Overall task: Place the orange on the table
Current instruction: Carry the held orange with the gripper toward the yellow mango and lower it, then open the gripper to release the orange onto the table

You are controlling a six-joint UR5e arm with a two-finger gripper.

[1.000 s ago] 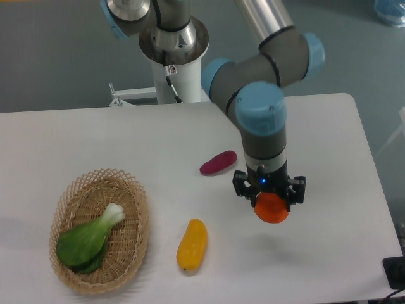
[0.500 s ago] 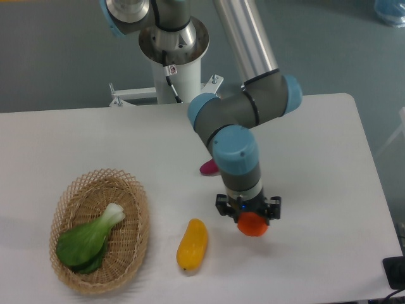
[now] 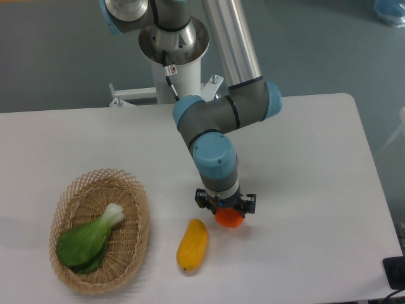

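The orange [image 3: 230, 218] is a small round bright orange fruit held between my gripper's fingers, low over the white table [image 3: 316, 190], just right of the yellow-orange mango-like fruit [image 3: 192, 244]. My gripper [image 3: 226, 208] points straight down and is shut on the orange. The arm's wrist hides the orange's top. I cannot tell whether the orange touches the tabletop.
An oval wicker basket [image 3: 134, 243] at the front left holds a green bok choy [image 3: 88, 240]. The arm's base column [image 3: 175, 57] stands at the table's far edge. A dark object [image 3: 395, 272] sits off the front right corner.
The arm has carried the orange leftward and down, from the right middle of the table to a spot beside the yellow fruit. The purple vegetable is now hidden behind the arm.
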